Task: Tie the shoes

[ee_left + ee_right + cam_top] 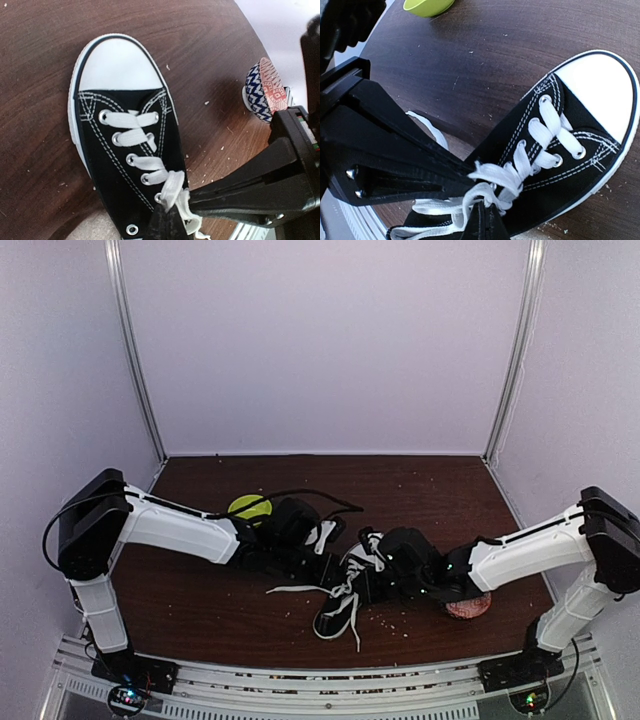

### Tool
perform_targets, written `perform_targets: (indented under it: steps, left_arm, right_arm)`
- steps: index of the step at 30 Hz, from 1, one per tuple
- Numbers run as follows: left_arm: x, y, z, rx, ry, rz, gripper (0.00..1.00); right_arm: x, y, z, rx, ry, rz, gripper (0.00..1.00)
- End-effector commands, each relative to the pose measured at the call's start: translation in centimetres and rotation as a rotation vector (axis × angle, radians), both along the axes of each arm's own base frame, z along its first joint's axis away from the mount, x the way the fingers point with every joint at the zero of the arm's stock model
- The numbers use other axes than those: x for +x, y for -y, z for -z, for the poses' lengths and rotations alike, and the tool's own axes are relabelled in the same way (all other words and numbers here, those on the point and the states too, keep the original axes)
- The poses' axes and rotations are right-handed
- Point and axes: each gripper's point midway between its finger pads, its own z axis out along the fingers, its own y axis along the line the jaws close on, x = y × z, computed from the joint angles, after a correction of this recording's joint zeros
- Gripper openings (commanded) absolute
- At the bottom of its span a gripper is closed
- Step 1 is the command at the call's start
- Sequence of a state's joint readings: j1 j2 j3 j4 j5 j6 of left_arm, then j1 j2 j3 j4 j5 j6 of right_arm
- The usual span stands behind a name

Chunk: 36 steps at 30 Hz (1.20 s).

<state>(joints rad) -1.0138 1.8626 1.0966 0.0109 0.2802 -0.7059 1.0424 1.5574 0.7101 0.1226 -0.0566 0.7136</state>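
The black sneaker (345, 598) with its white toe cap (117, 62) lies mid-table, toe toward the far edge. My left gripper (167, 211) sits over the top eyelets, jaws closed on a strand of white lace (175, 187). My right gripper (487, 209) comes in from the other side, jaws closed on a lace loop (495, 175) at the shoe's throat. The two grippers (330, 558) (380, 562) are close together above the tongue. Loose lace ends (300, 590) trail left of the shoe and past the heel.
A lime-green bowl (250, 507) stands behind the left wrist and also shows in the right wrist view (427, 6). A small red, white and blue patterned bowl (265, 90) stands on the right under the right arm (468, 608). Crumbs dot the brown table (200, 610).
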Motion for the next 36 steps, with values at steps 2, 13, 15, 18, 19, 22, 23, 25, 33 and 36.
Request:
perform_targets:
  steps: [2, 13, 15, 18, 19, 22, 23, 25, 33, 36]
  left_arm:
    - [0.3, 0.7, -2.9, -0.091, 0.058, 0.012, 0.0]
    - [0.1, 0.1, -2.7, -0.082, 0.07, 0.006, 0.0]
    - [0.2, 0.0, -2.8, -0.083, 0.074, 0.005, 0.0]
    - [0.1, 0.0, -2.9, -0.081, 0.079, 0.013, 0.0]
    - [0.0, 0.0, -2.9, -0.083, 0.079, 0.017, 0.0]
    - [-0.3, 0.2, -3.0, -0.097, 0.081, 0.041, 0.0]
    - [-0.5, 0.3, -3.0, -0.099, 0.081, 0.052, 0.0]
    - [-0.9, 0.5, -2.8, -0.1, 0.073, 0.076, 0.0]
    - [-2.3, 0.7, -1.1, -0.06, 0.026, 0.135, 0.0]
    - [-1.9, -0.4, -0.7, -0.009, 0.042, 0.102, 0.0]
  right_arm:
    - [0.8, -1.0, -0.6, 0.015, 0.008, 0.007, 0.0]
    - [1.3, -0.6, 0.3, -0.026, 0.004, 0.039, 0.0]
    - [1.6, -0.3, 0.5, -0.036, 0.004, 0.056, 0.0]
    - [1.9, 0.1, 0.7, -0.041, -0.002, 0.078, 0.0]
    - [2.0, 0.2, 0.7, -0.041, -0.001, 0.084, 0.0]
    - [2.3, 0.2, 0.6, -0.039, 0.0, 0.09, 0.0]
    - [2.3, 0.2, 0.6, -0.037, 0.001, 0.092, 0.0]
    - [2.4, 0.1, 0.5, -0.028, 0.005, 0.093, 0.0]
    - [2.7, -0.1, -0.1, 0.0, 0.023, 0.088, 0.0]
    - [2.6, 0.1, 0.0, 0.0, 0.022, 0.091, 0.0]
